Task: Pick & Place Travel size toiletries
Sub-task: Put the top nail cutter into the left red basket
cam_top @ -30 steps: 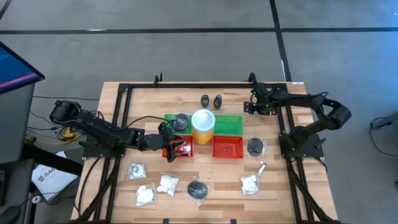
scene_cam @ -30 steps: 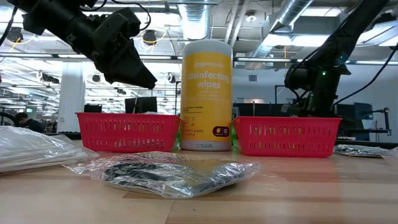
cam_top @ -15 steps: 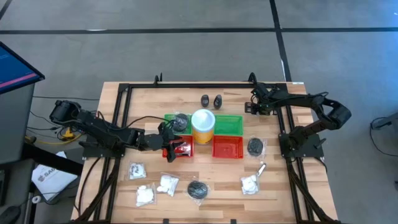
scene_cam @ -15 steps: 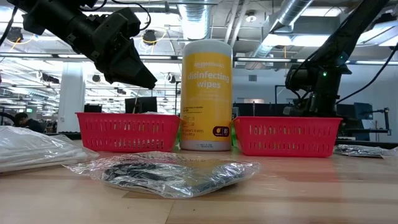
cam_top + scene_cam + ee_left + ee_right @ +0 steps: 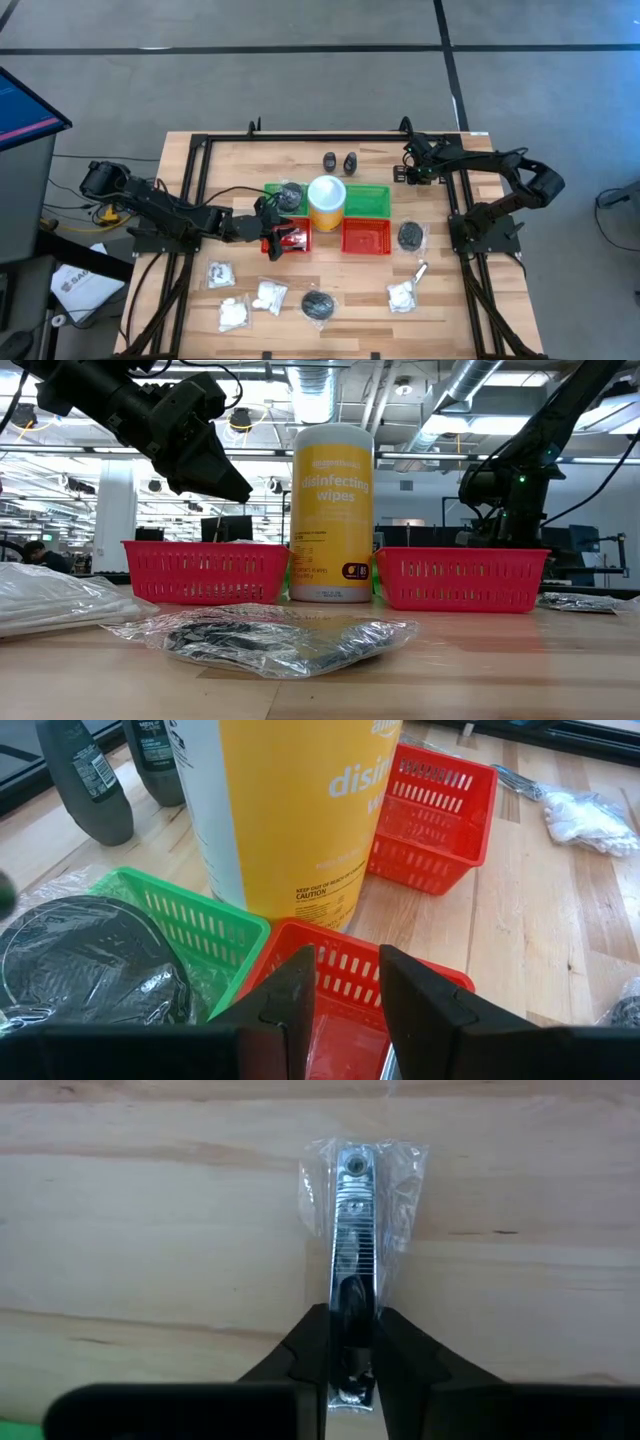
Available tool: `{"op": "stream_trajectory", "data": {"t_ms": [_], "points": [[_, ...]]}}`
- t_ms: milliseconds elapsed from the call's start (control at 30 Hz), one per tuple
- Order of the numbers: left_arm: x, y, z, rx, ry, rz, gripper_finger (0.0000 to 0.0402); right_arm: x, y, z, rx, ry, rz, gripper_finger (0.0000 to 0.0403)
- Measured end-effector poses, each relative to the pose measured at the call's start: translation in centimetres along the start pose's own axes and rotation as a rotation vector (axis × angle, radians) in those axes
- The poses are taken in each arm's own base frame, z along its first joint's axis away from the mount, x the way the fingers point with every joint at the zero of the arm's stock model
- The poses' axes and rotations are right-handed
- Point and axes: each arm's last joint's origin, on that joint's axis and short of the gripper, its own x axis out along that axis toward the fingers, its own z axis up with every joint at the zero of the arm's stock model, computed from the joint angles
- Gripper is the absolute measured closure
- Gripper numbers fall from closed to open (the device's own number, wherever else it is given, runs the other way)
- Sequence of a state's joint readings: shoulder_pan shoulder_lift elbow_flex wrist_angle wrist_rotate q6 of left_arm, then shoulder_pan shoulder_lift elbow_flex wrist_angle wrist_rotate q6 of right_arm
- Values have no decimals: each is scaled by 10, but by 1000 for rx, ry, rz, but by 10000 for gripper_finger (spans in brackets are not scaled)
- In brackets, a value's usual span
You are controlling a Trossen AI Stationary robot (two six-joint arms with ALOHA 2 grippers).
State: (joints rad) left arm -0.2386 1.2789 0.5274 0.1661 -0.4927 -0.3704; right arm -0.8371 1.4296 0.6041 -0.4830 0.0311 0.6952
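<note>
My right gripper (image 5: 403, 172) is at the table's far right, beyond the green tray (image 5: 370, 200), shut on a narrow silvery item in clear wrap (image 5: 352, 1230). My left gripper (image 5: 272, 238) hovers over the left red tray (image 5: 345, 975), its fingers a little apart with nothing between them. A wrapped dark grey pad (image 5: 90, 960) lies in the left green tray. Two black bottles (image 5: 340, 161) stand at the far middle. White lumpy packets (image 5: 245, 300), a dark pad (image 5: 318, 305) and a silvery tube (image 5: 420, 270) lie along the near edge. My right gripper pinches the silvery item's near end (image 5: 350, 1305) between its two fingers, wrap and all. The fingers lie along the item, which points away from them, its broad face to the camera. Whether it is clear of the wood, I cannot tell.
The yellow wipes cylinder (image 5: 327, 200) stands between the trays. A second red tray (image 5: 367, 237) sits right of it, with a wrapped dark pad (image 5: 410, 235) beside it. A black frame (image 5: 200, 200) runs round the table.
My right gripper has shut on the wrapped silvery item while staying in place. My left gripper has kept still over the red tray.
</note>
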Motion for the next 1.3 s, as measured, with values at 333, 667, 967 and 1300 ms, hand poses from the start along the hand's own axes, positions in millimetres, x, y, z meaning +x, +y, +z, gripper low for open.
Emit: {"op": "stream_trajectory", "data": {"t_ms": [333, 667, 967, 1300], "points": [[0, 0, 0, 0, 0, 0, 298, -2, 4, -3, -80, -6, 15, 357], [0, 0, 1, -5, -8, -3, 298, -24, 5, -3, -118, -86, 77, 357], [0, -1, 2, -13, -17, -7, 298, -54, 17, -18, -230, -182, 195, 357], [-1, -4, 6, -35, -55, -47, 298, -80, 29, -36, -353, -264, 327, 357]]}}
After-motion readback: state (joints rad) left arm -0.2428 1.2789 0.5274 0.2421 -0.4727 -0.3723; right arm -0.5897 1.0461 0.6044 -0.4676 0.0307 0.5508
